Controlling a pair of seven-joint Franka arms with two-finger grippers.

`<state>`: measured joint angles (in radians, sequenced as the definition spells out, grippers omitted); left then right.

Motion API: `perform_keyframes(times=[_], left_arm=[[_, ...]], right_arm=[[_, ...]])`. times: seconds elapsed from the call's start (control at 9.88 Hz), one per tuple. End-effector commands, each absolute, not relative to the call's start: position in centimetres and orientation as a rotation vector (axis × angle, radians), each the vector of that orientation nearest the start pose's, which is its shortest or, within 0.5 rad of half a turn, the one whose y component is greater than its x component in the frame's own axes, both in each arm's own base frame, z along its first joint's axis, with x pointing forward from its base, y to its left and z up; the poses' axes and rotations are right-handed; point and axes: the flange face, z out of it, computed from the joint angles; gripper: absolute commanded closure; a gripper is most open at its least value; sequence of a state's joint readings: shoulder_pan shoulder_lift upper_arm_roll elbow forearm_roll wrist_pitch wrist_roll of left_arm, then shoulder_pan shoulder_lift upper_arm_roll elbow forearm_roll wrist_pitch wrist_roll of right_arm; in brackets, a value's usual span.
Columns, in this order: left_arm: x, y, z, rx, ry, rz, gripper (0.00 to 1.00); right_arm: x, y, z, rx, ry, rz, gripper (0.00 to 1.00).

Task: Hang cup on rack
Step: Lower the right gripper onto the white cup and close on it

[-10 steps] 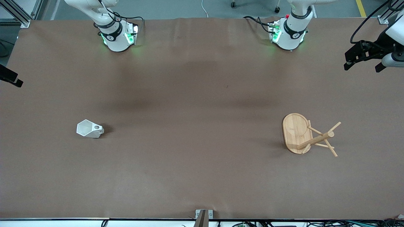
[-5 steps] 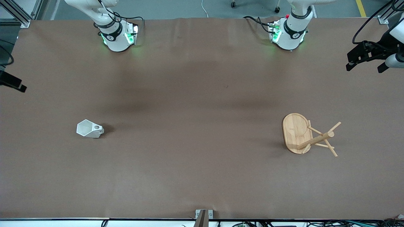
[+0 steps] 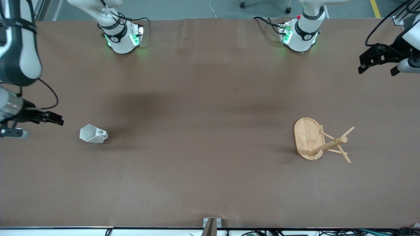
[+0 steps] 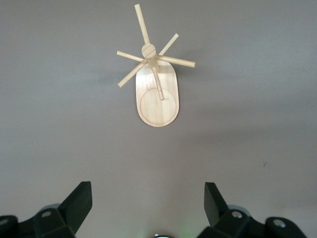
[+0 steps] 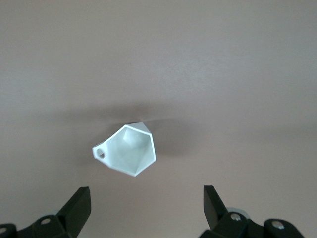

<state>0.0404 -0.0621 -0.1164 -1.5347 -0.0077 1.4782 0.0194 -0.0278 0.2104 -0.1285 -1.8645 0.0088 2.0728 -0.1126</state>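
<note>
The cup (image 3: 93,134) stands upright on the brown table (image 3: 203,131), toward the right arm's end, about midway between the robots' bases and the front camera. It is white and faceted, and its handle, pierced by a round hole, sits on the side facing the middle of the table. In the right wrist view the cup (image 5: 128,150) shows its open six-sided mouth, with the handle hole at one edge and a soft shadow on the table beside it.

The rack (image 3: 320,140) rests well apart from the cup, toward the left arm's end of the table and at about the same distance from the front camera. It stands upright: the oval base (image 3: 307,137) lies flat on the table, and the post with its thin pegs points up. The left wrist view shows the rack (image 4: 156,79) with its pegs fanned out around the top of the post.

The right gripper (image 3: 49,117) hangs above the table at the right arm's end, close to the cup but apart from it. In its wrist view its fingers (image 5: 79,206) are spread wide with nothing between them.

The left gripper (image 3: 382,64) hangs over the left arm's end of the table, well apart from the rack. Its fingers (image 4: 79,201) are also spread wide and hold nothing.
</note>
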Motion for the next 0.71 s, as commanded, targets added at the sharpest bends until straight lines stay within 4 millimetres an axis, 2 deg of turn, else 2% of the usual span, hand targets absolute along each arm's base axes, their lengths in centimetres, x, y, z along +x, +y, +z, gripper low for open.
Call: perform_keyframes(times=[0.0,0.1,0.2,0.3,0.61], left_arm=[[53.4,-4.5,64.6,-3.156,0.180,0.078,0.00],[53.4,-4.6,64.5,-3.156,0.182,0.081,0.00],[53.4,-4.6,64.5,-3.156,0.185,0.081,0.00],[53.4,-4.6,64.4,-3.159,0.183,0.086,0.00],[53.4,-4.9,64.4,-3.192,0.160,0.089,0.00]], right_arm=[[59.4,-8.7,34.4,-3.158,0.016,-0.093,0.00],[58.7,-8.2,31.6,-3.164,-0.031,-0.124,0.00],[58.2,-8.3,29.8,-3.167,-0.077,-0.121,0.00],[58.0,-8.7,28.8,-3.169,-0.128,-0.122,0.00],[58.5,-8.5,25.7,-3.178,-0.139,-0.157,0.01]])
